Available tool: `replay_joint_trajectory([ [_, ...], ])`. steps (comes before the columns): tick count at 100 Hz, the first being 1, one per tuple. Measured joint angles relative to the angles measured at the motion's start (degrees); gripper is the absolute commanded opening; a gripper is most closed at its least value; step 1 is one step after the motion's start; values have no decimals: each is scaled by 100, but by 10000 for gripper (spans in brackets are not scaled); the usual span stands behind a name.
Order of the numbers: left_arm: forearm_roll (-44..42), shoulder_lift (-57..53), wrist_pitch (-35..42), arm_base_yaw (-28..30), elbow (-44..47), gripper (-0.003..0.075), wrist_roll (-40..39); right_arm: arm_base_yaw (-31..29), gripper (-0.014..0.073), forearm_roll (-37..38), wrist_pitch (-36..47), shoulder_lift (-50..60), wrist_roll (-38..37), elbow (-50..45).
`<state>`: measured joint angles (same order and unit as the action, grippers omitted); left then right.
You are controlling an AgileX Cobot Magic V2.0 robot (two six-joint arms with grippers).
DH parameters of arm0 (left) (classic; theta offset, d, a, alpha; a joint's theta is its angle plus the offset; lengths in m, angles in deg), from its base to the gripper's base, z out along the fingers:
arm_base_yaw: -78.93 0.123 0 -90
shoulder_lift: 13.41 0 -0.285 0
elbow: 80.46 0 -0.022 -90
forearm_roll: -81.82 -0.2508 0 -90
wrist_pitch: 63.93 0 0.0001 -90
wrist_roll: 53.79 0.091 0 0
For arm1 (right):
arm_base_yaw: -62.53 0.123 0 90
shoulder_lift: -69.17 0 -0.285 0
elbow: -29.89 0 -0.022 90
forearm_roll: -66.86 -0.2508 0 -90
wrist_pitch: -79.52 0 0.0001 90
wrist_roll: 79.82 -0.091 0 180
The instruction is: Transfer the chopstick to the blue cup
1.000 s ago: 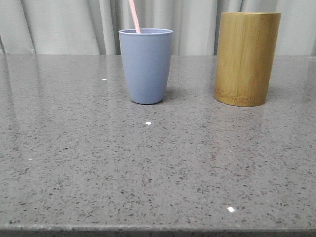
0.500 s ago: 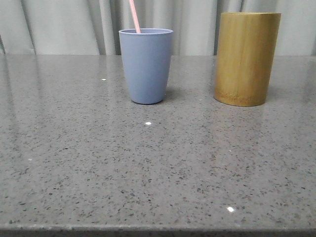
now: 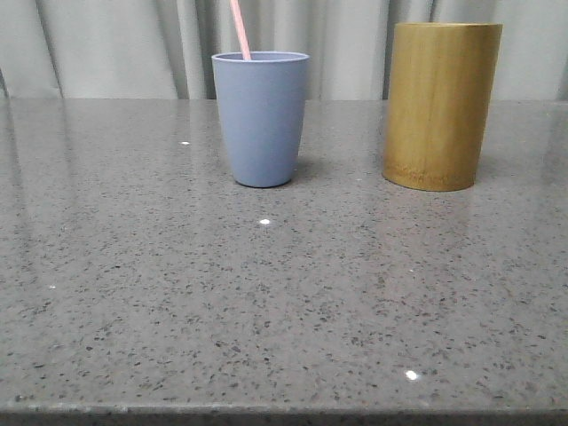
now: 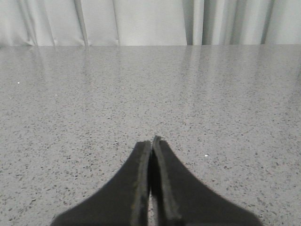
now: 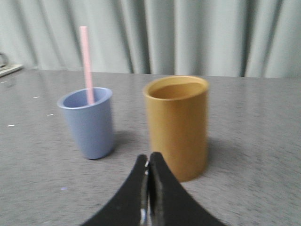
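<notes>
- Broadly, your table (image 3: pixel 266 302) is a speckled grey slab with a pale curtain (image 3: pixel 106 44) hanging behind it; the two containers stand toward its far side.
- Your bamboo holder (image 3: pixel 442 106) is the taller container, upright on the right, well apart from the cup and, from the right wrist view, with nothing sticking out of it.
- Your blue cup (image 3: pixel 261 120) stands upright to the left of the holder, and it lies ahead and to the left of your right arm.
- Your right pincer (image 5: pixel 149 162) has its fingers pressed together on nothing, low over the table, with the holder just beyond its tips and the cup off to that same far side.
- Your left pincer (image 4: pixel 151 150) is likewise pressed together and bare, facing open table, so your right arm is the nearer one to both containers.
- Your chopstick (image 3: pixel 240 28) is already in the cup, its lower end hidden inside, its long axis nearly upright and leaning a little to the left against the rim, the upper part running out of the front view.
- Judging from this, the transfer looks finished, and you need no further grasp.
</notes>
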<state>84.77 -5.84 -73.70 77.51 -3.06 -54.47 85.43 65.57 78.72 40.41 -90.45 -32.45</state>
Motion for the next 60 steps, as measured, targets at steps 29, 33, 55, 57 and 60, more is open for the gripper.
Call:
replay_joint_trajectory([
  [29,0,0,0,0,0,-19,0,-1064,-60,62,324,719,0,-1070],
  [33,0,0,0,0,0,-19,0,-1179,-60,76,335,819,0,-1196],
  [55,0,0,0,0,0,-19,0,-1675,-60,226,311,1344,0,-1633],
  [57,0,0,0,0,0,-19,0,-1714,-60,237,295,1405,0,-1644],
  [60,0,0,0,0,0,-19,0,-1765,-60,263,248,1507,0,-1644],
])
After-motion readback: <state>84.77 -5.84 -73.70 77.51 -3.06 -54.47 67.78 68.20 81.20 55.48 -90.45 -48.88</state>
